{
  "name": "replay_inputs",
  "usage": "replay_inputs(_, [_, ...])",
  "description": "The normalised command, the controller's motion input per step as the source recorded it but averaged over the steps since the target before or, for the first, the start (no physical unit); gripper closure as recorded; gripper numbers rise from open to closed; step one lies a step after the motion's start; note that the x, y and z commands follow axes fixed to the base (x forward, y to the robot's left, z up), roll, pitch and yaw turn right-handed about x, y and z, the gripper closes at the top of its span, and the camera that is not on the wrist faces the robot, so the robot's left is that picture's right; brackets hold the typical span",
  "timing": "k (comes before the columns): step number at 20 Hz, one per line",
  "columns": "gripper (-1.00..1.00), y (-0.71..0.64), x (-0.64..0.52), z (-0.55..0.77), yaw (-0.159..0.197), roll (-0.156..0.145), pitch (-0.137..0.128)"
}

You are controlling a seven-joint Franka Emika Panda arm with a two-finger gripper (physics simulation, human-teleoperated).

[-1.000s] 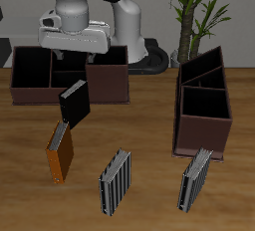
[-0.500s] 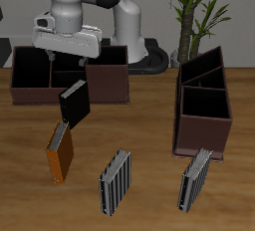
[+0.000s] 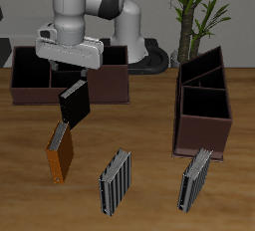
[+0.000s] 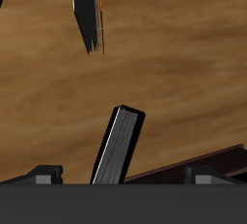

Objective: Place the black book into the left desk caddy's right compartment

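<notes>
The black book stands tilted on the table just in front of the broadside caddy; in the wrist view it rises edge-on between my fingers' lines. My gripper hangs open directly above it, not touching, with its fingertips set wide apart. The left desk caddy stands broadside right behind the black book. Its right compartment, the large section at its right end, holds nothing.
A like maroon caddy stands end-on across the table. An orange-brown book leans just in front of the black one. Two grey striped books stand near the front edge.
My gripper has come down toward the black book over the last second, staying open. The books and caddies have not moved.
</notes>
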Motion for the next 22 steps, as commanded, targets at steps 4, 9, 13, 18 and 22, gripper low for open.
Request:
replay_inputs(4, [-1.00, -0.03, 0.03, -0.25, -0.030, -0.007, 0.023])
replay_inputs(9, [-1.00, -0.03, 0.05, -0.28, -0.035, -0.007, 0.031])
replay_inputs(13, [-1.00, 0.01, 0.04, -0.20, -0.031, -0.005, 0.017])
replay_inputs(18, [-1.00, 0.00, 0.09, -0.31, -0.026, -0.007, 0.046])
replay_inputs(22, [-1.00, 0.01, 0.01, -0.18, -0.035, 0.011, 0.021])
